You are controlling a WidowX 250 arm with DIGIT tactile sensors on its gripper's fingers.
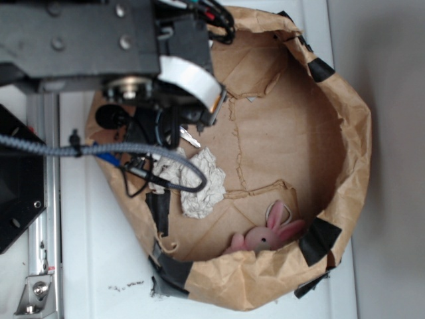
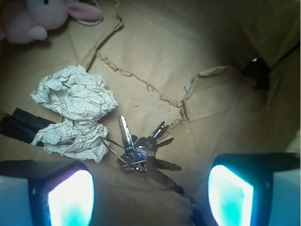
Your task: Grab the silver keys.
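Silver keys (image 2: 138, 149): fanned on the brown paper bag floor (image 2: 155, 56), just beside crumpled white paper wads (image 2: 75, 110). Tool (image 2: 150, 190): fingers spread wide, empty, above the keys. Pink plush bunny (image 1: 265, 234): against the bag wall.

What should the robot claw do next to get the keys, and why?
Probably drop straight down. In the wrist view the silver keys lie on the brown paper between the open gripper fingers, not yet touched. The crumpled paper wad sits just left of them, so closing now would grab nothing.
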